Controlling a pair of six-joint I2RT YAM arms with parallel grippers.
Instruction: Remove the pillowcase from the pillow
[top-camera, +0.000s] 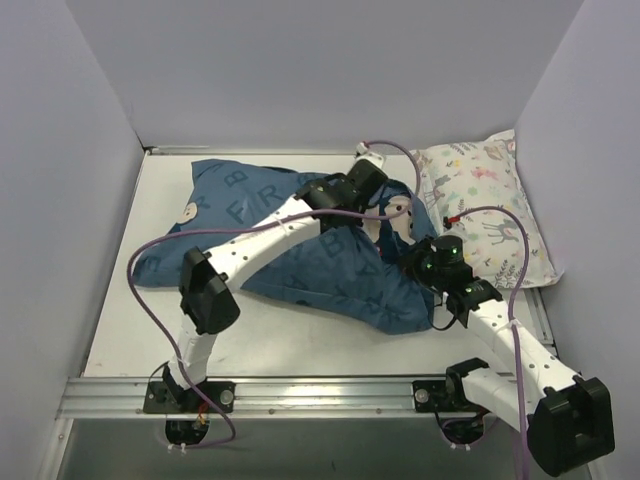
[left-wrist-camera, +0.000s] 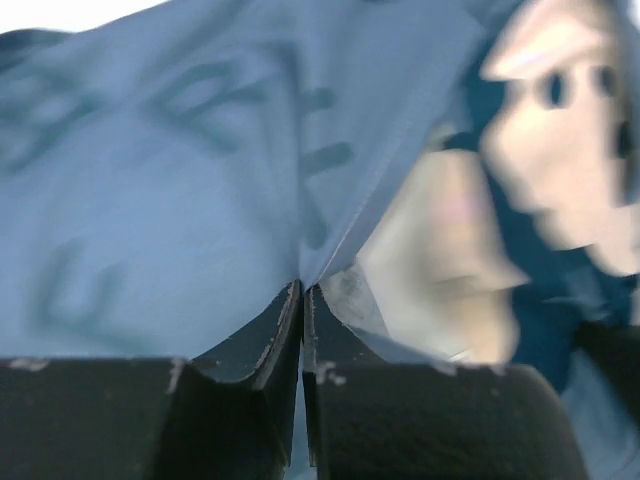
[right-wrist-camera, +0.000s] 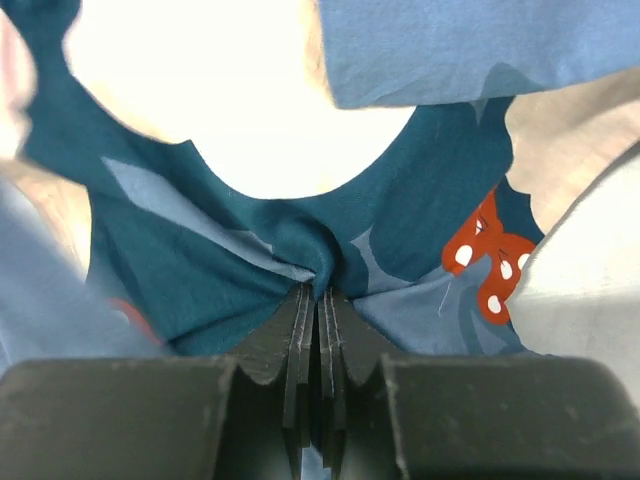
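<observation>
The dark blue pillowcase (top-camera: 300, 255) with darker letters and mouse faces lies bulging across the middle of the table. The pillow is hidden inside it. My left gripper (top-camera: 390, 207) reaches over to the pillowcase's far right end. In the left wrist view, the left gripper (left-wrist-camera: 302, 287) is shut on a raised fold of the pillowcase (left-wrist-camera: 180, 170). My right gripper (top-camera: 410, 263) presses into the right side, just below the left one. Seen from the right wrist, the right gripper (right-wrist-camera: 322, 290) is shut on a pinch of pillowcase (right-wrist-camera: 200, 260) beside a red polka-dot bow (right-wrist-camera: 485, 262).
A smaller white pillow with pastel animal print (top-camera: 490, 215) lies against the right wall, touching the pillowcase's right end. Grey walls close in the table on the left, back and right. A metal rail (top-camera: 300, 395) runs along the near edge.
</observation>
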